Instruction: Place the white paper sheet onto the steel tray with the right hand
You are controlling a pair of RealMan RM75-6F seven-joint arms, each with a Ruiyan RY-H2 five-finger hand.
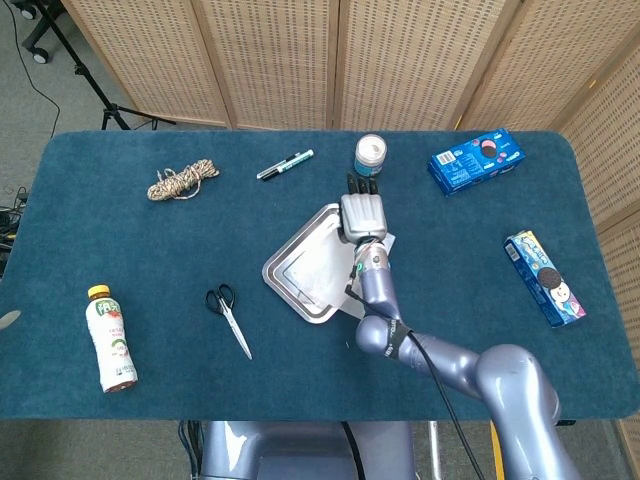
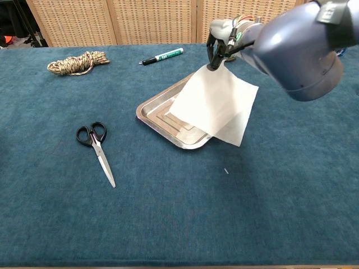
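**Paper hanging over the tray, ready to be laid down**

The right hand is pinching the white paper sheet by its top corner, and the paper hangs down from the fingers. Its low edge already touches the steel tray, but the right side of the sheet droops past the tray's edge and over the blue bench.

To do this well, I think the hand should slide a bit to the left first, then come down slowly so the paper folds flat inside the tray. It should let go only when most of the sheet is lying down.

The marker lies just beyond the tray, the scissors sit near and to the left. I cannot see the left hand at all.
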